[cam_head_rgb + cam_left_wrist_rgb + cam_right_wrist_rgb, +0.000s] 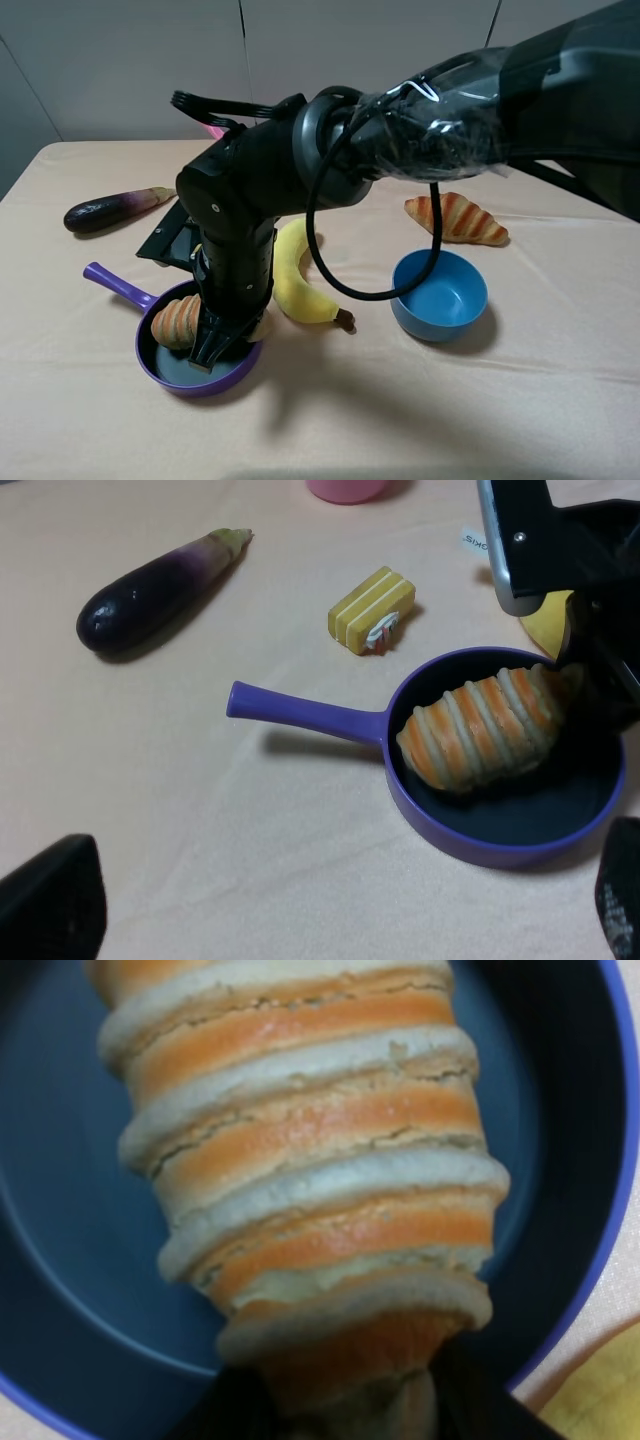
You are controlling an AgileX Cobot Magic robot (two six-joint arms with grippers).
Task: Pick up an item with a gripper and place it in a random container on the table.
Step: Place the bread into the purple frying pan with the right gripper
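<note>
R gripper [215, 345] is pinched on one end of the bread loaf [177, 320], which sits inside the purple pan [200, 385] at near-left of the table, its other end by the handle-side wall. Risk: if the jaws don't spread fully before the arm lifts, the loaf comes back out or drags the light pan w/ it. A sloppy exit could also bump the banana [295, 280] just right of the pan.

table [520, 400]: beige cloth | on it: eggplant [110, 210], pan [490, 852], banana [297, 285], bowl [440, 295], croissant [458, 219], yellow block [371, 610], pink pot [345, 488] | banana between pan and bowl
</note>
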